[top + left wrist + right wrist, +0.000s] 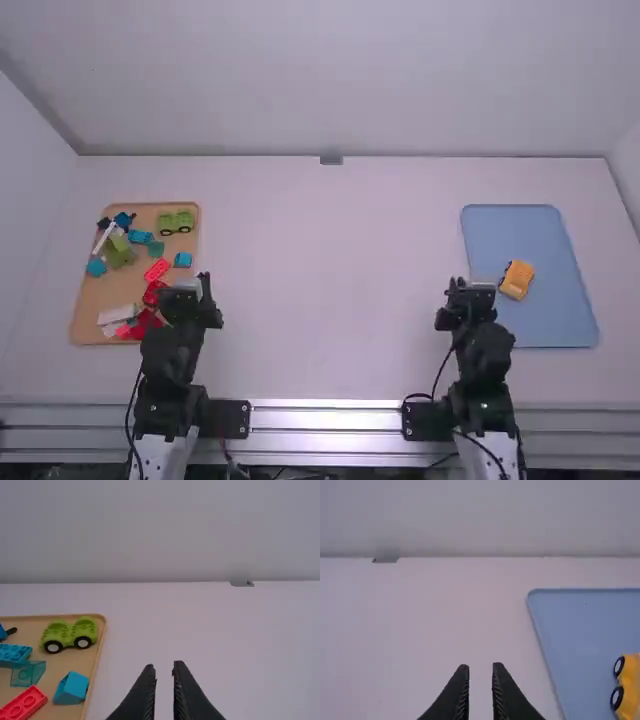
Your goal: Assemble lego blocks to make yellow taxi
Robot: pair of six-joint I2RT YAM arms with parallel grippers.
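Black left fingers (205, 287) and right fingers (461, 284) parted, arms (170, 352) seemingly folded back, yellow car (517, 279) on blue tray (510, 232)

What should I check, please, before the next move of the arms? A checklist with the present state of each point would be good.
1. Left gripper empty: ok, fingers apart, nothing between.
2. Right gripper empty: ok, fingers apart, nothing between.
3. Yellow car in the blue tray: ok.
4. Wheels on the yellow car: ok for the two that show; the other side, cannot tell.
5. Taxi complete: cannot tell.
6. Green car in the brown tray: ok.
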